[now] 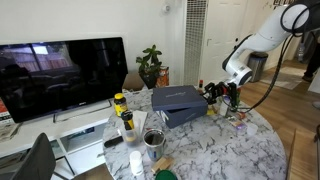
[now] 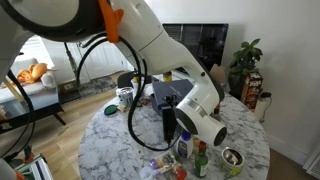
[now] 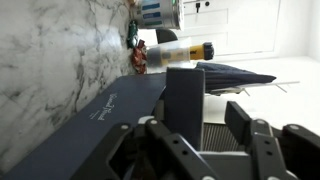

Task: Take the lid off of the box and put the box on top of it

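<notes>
The slate-blue box stands mid-table, and the shallow lid sits on top of it, slightly askew. My gripper is at the lid's end nearest the arm. In the wrist view the box body's dark side with pale lettering fills the lower left. My gripper is open, with one finger against the lid's edge, the other apart from it, and light showing between them. The box body is partly in view there. In an exterior view the arm covers much of the box.
The round marble table also holds a yellow bottle, a metal cup, a white bottle and small items near the gripper. A TV and a plant stand behind it.
</notes>
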Controlling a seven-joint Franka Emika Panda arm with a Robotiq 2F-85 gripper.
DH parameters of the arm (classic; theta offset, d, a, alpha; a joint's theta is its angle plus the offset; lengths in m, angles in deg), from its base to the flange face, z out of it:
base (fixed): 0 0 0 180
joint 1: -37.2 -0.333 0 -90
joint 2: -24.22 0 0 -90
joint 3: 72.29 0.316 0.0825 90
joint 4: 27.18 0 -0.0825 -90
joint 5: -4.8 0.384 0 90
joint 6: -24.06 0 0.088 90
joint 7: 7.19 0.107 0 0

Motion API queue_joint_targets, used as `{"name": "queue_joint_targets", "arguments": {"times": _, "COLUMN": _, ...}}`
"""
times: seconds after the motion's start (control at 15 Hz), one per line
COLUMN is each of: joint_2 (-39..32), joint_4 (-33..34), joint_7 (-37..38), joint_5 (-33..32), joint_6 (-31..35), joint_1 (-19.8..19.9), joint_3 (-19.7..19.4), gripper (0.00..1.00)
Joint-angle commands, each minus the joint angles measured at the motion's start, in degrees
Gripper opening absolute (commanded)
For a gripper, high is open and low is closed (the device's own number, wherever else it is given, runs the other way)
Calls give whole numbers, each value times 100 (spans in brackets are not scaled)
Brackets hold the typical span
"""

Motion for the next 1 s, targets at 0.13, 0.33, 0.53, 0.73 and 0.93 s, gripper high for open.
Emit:
{"name": "queue_joint_targets", "arguments": {"times": 0.13, "joint_2": -252, "joint_4": 215, "joint_7": -245, "joint_5": 235, "joint_6": -540, "joint_1": 132, "joint_3": -74, "gripper": 17}}
{"name": "queue_joint_targets", "arguments": {"times": 0.33, "joint_2": -206, "joint_4": 245, "joint_7": -492, "joint_5": 280, "joint_6": -706, "joint_1": 150, "joint_3": -105, "gripper": 13}}
{"name": "queue_joint_targets", "arguments": {"times": 0.53, "joint_2": 30, "joint_4": 161, "joint_7": -794, "joint_5": 204, "joint_6": -846, "joint_1": 120, "joint_3": -168, "gripper": 10}}
{"name": "queue_joint_targets", "arguments": {"times": 0.73, "joint_2": 647, "joint_4": -154, "joint_7": -897, "joint_5": -108, "joint_6": -894, "joint_1": -24, "joint_3": -365, "gripper": 8}}
{"name": "queue_joint_targets", "arguments": {"times": 0.93, "joint_2": 1520, "joint_4": -616, "joint_7": -675, "joint_5": -558, "joint_6": -616, "joint_1": -243, "joint_3": -616, "gripper": 8}}
